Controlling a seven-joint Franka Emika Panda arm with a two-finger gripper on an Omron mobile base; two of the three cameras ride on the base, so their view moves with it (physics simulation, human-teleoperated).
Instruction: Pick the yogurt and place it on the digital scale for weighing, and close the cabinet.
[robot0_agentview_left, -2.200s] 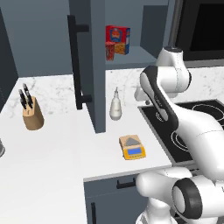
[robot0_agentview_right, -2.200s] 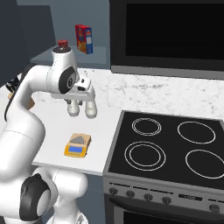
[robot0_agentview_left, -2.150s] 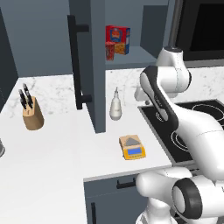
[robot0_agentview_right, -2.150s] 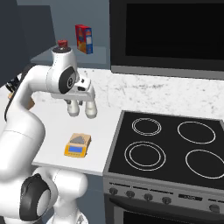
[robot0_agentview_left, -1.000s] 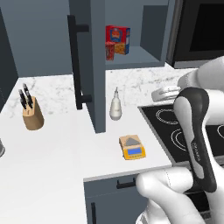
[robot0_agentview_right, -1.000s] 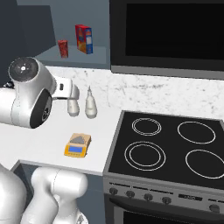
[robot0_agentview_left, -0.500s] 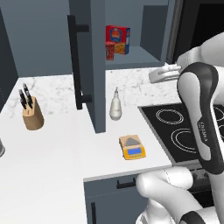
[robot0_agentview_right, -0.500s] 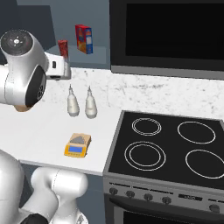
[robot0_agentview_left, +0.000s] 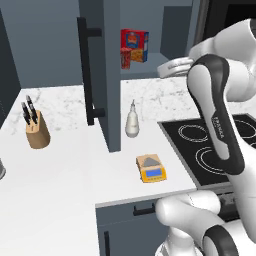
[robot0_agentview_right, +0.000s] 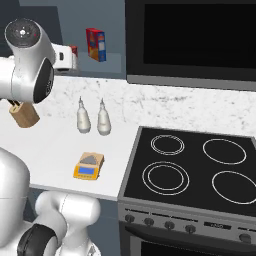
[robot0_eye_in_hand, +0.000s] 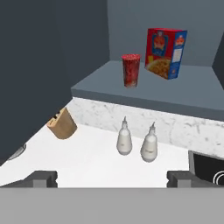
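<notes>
The yogurt (robot0_eye_in_hand: 131, 70) is a small red cup standing upright on the open cabinet's shelf (robot0_eye_in_hand: 144, 99), just left of a red-and-blue box (robot0_eye_in_hand: 165, 46). My gripper (robot0_eye_in_hand: 112, 178) is open and empty, raised above the counter and facing the shelf, still well short of the cup. In the left base view the yogurt (robot0_agentview_left: 125, 57) stands behind the edge of the cabinet door (robot0_agentview_left: 102, 75), which is swung open, its black bar handle (robot0_agentview_left: 86, 75) facing out. The yellow digital scale (robot0_agentview_left: 151, 169) lies bare near the counter's front edge, also seen as the digital scale (robot0_agentview_right: 88, 166).
Two white bottles (robot0_eye_in_hand: 124, 139) (robot0_eye_in_hand: 149, 144) stand on the counter below the shelf. A wooden knife block (robot0_agentview_left: 36, 129) sits at the left. The black stovetop (robot0_agentview_right: 195, 170) lies to the right of the scale. The open door juts out over the counter.
The arm has risen and carried the hand up from counter height to the level of the cabinet shelf. The fingers stay wide apart. Yogurt, scale and door have not moved.
</notes>
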